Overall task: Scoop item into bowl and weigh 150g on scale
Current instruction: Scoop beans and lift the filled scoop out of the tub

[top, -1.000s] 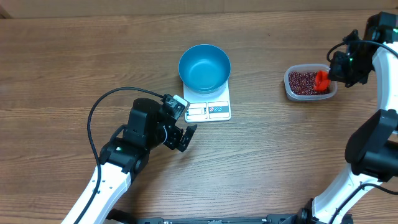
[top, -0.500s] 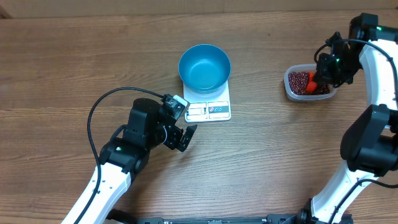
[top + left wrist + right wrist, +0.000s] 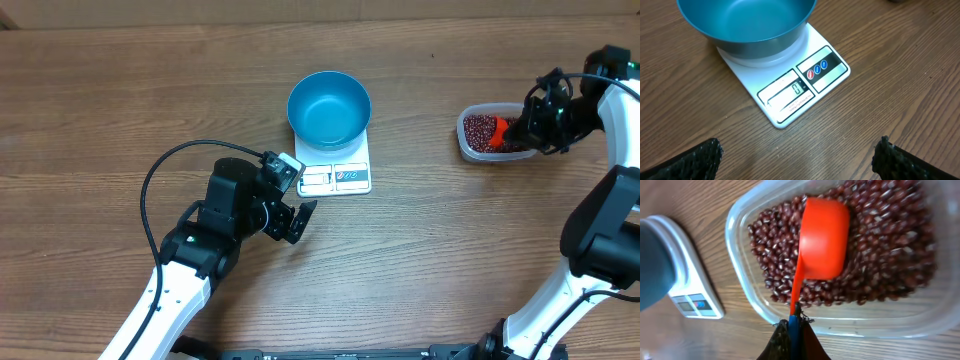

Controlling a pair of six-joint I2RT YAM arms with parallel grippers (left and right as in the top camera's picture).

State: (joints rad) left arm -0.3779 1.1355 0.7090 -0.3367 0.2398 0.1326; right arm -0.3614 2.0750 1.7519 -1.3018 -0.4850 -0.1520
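**Scoop resting in the beans, bowl waiting on the scale**

The right fingers are pinched tight on the thin handle of an orange scoop. The scoop's head lies just ahead of them on the dark red beans in a clear tub. The left fingers are spread wide and hold nothing, well above the wooden surface just in front of the white scale. The blue bowl sits on the scale with no beans in it. Compared with a second ago, the right wrist has shifted over the tub and the scoop sits slightly further left. The left arm, bowl and scale have not moved.
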